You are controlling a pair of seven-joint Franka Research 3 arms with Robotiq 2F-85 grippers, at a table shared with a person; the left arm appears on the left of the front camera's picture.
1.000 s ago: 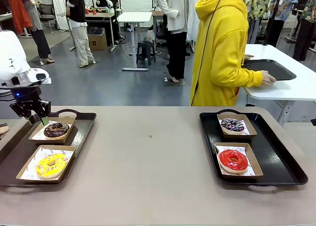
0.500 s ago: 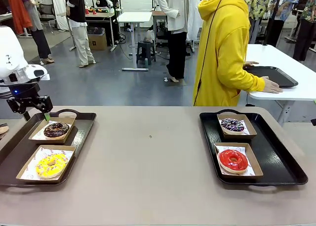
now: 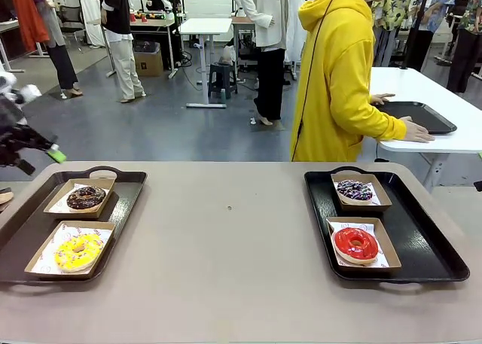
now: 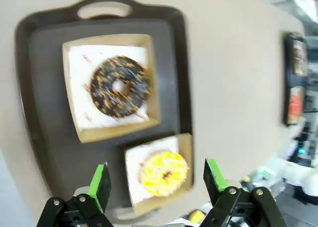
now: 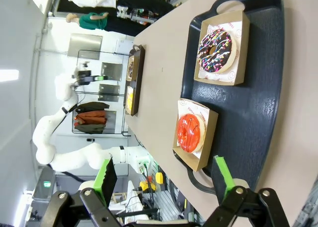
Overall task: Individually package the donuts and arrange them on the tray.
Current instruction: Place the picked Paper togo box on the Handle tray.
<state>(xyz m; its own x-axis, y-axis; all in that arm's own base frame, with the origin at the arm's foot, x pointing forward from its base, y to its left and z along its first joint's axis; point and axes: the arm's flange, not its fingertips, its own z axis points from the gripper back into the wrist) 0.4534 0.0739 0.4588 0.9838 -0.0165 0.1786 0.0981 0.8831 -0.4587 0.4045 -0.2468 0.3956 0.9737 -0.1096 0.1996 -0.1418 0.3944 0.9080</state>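
Donuts boxed on trays | both end effectors wide, empty | mid-table bare

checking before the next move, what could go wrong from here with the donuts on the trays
The yellow donut sits in an open box close to the left tray's near rim; a bump could slide it out. The left claw is blurred, suggesting fast motion. The person faces away, so a handover could be missed.

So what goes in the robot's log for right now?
left gripper: open, empty | right gripper: open, empty | donuts: four boxed, two per tray
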